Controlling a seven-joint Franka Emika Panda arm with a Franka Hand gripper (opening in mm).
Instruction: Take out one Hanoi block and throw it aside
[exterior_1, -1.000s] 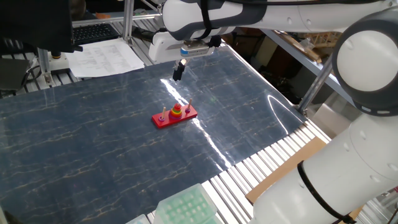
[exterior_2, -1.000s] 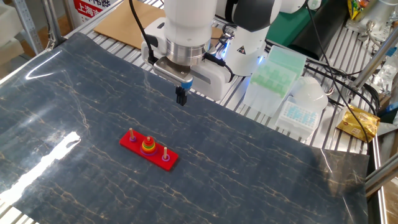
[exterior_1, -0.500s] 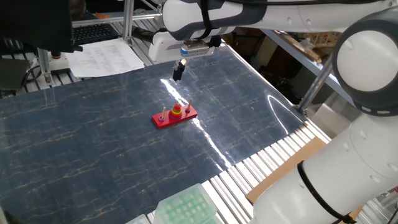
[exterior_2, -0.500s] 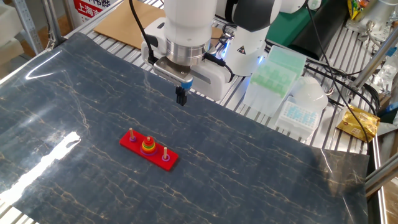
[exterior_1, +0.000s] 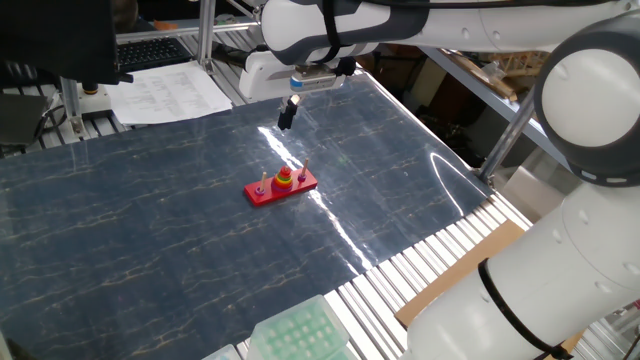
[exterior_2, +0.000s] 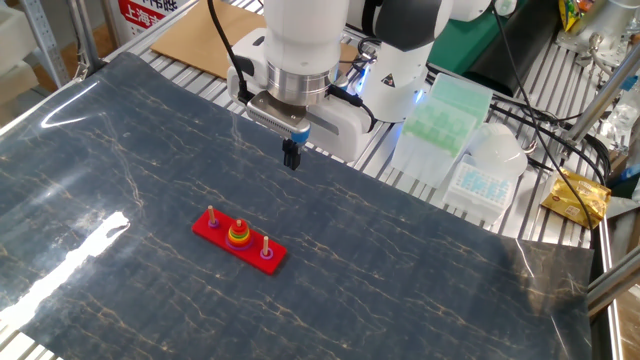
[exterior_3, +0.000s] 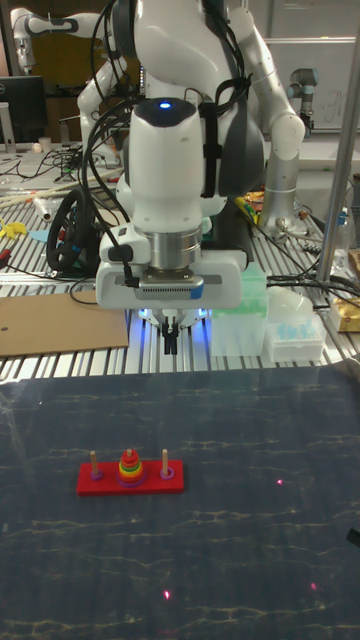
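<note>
Hovering above the dark marbled table mat (exterior_1: 150, 230), the black two-finger gripper (exterior_1: 286, 116) hangs with its jaws pressed together, grasping nothing.

From one fixed view, the tiny red round Hanoi block (exterior_1: 285, 173) tops the coloured ring stack on the middle peg of the red rectangular three-peg base (exterior_1: 281, 187), well apart from the gripper. From the other fixed view, the gripper (exterior_2: 291, 157) sits near the mat's far edge, the block (exterior_2: 239, 225) on its base (exterior_2: 239, 242) nearer. In the tall view, the gripper (exterior_3: 171, 343) hangs high above the base (exterior_3: 131, 477), right of the block (exterior_3: 127, 455).
</note>
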